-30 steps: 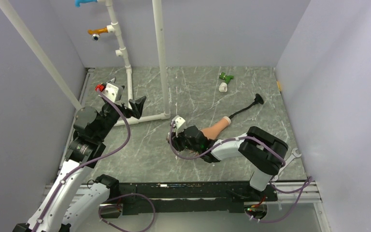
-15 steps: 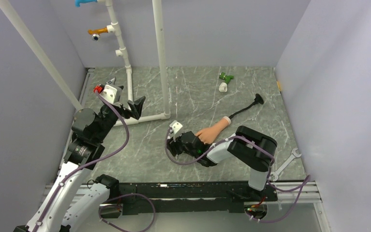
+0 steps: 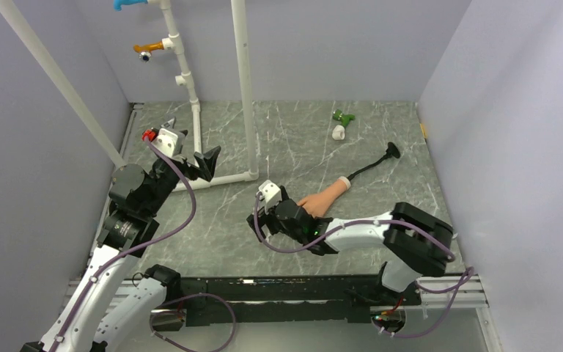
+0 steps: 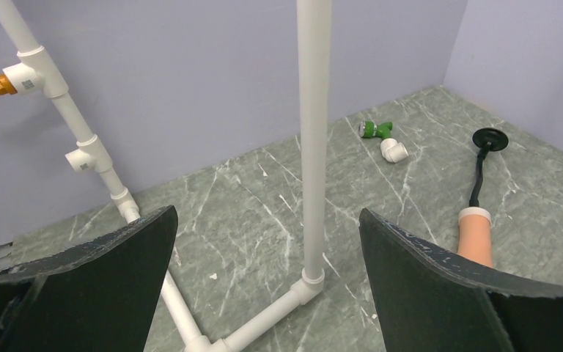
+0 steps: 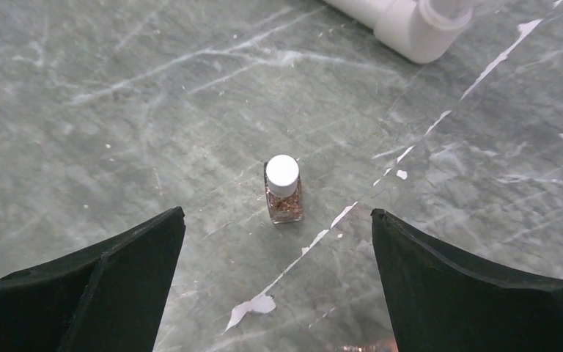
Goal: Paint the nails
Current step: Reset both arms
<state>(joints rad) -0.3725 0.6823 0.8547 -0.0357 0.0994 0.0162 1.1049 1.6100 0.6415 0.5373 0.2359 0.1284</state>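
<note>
Right tool (image 5: pixel 276 217), jaws newly wide apart, above small white-capped bottle (image 5: pixel 284 188)

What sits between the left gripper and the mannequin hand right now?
The upright white pipe stands between the left gripper and the mannequin hand, clearest in the top view.
</note>
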